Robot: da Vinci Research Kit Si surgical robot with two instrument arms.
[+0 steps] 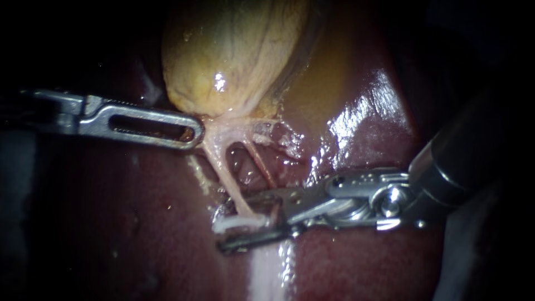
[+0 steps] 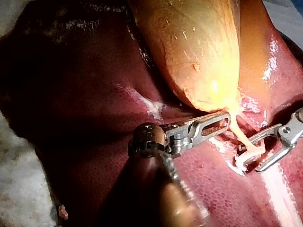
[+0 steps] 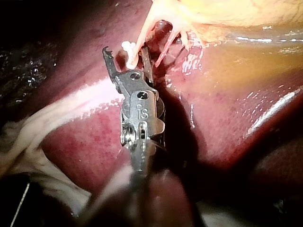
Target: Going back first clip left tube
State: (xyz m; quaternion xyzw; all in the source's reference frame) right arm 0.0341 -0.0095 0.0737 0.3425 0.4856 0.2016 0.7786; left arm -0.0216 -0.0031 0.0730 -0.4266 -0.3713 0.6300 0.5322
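Your right instrument comes in from the right with its jaws spread, one above and one below the lower end of the left tube, with a clear gap between them. In that gap a white clip sits across the tube, close to the surface of the liver. From the clip the tube runs up to the neck of the gallbladder. A thinner right tube lies beside it, with a dark gap between the two. Your left instrument lies flat, its tip touching the pale tissue under the gallbladder neck. You cannot tell whether it is pinching that tissue. A pale streak runs down the liver below the right instrument.
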